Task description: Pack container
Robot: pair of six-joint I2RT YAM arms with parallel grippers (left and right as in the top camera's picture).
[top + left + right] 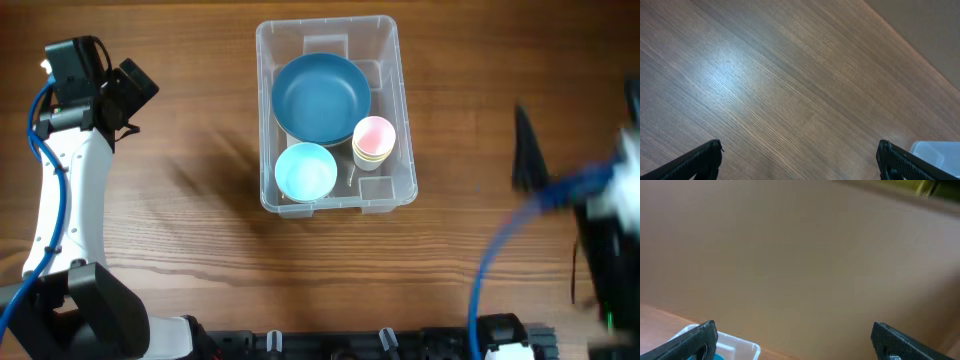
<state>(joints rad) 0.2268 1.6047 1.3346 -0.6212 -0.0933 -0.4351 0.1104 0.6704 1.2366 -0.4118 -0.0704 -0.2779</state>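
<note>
Since the container (pixel 386 60) sitting mid-table already holds a dark blue bowl (pixel 320 95), a pale blue bowl (pixel 305 170) and a stack of cups (pixel 374 140), and no loose item shows on the wooden table (pixel 200 240), packing looks finished or nearly so; the left gripper (pixel 799 148) and right gripper (pixel 794 327) each have fingers spread apart, holding nothing, off to either side

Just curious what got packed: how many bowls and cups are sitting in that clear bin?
Bowls: 2 (large dark blue bowl, small light blue bowl)
Cups: 2 visible, nested (pink cup in a yellow cup)
Total: 4, all inside the container
</note>
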